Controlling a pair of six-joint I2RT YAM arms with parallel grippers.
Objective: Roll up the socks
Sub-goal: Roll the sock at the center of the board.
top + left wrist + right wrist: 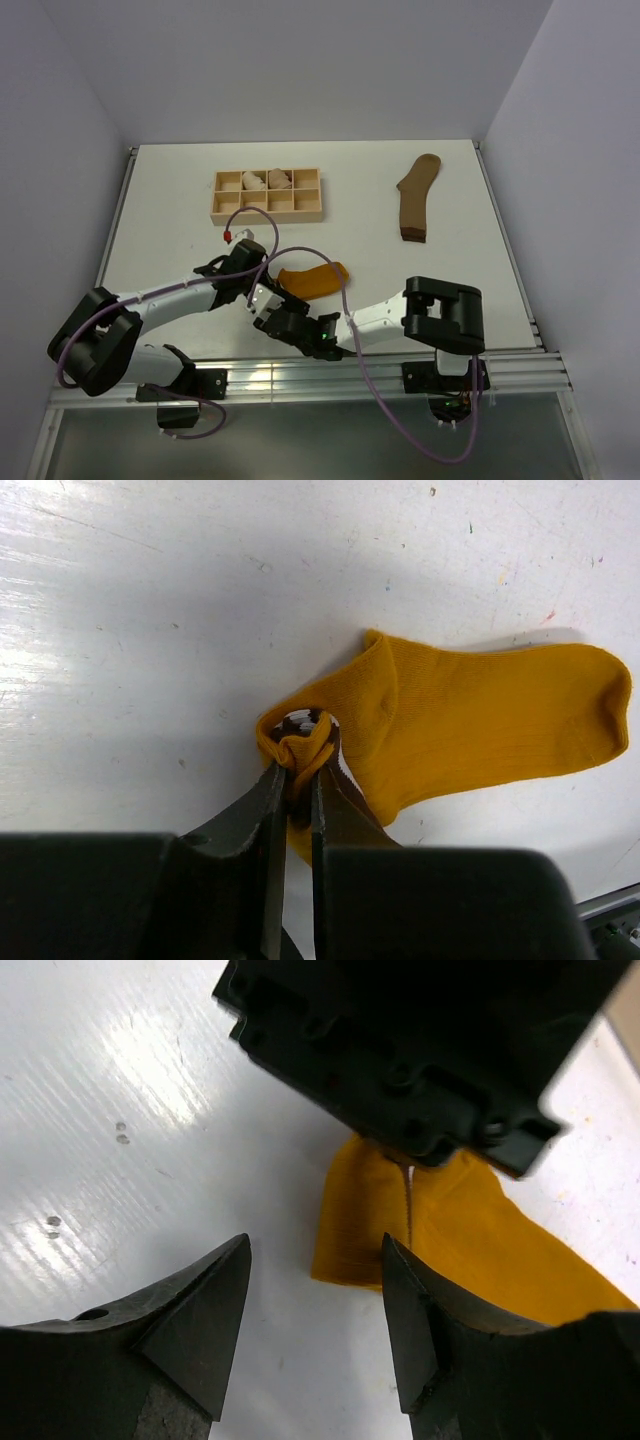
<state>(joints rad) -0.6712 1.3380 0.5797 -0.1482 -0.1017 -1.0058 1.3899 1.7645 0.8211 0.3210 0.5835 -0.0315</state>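
— Where is everything lying?
— I'm working over the white table (180, 200). The olive-brown fabric sock with the darker cuff (416, 198) is lying flat far off to my right, well apart from me. The mustard-orange fabric sock (470, 720) is lying near my bases, its foot flat and its striped cuff (300, 720) curling into a small first turn.
— And your fingers?
— My left fingers (280, 785) are pinching that curled cuff tight. My right fingers (228, 1270) are hanging spread apart, gripping nothing, just short of the sock's edge.
— What are you worrying about?
— The pinch is catching little fabric. If I'm twisting too fast, I judge the cuff could be slipping out and the turn unwinding. My right fingers are also sitting very near my left wrist (420, 1050), so a careless approach is risking a bump.
— Which view is helping?
— Only the left wrist view is showing the curl; from above, my arms are hiding it. Only the overhead view is showing the olive-brown sock.
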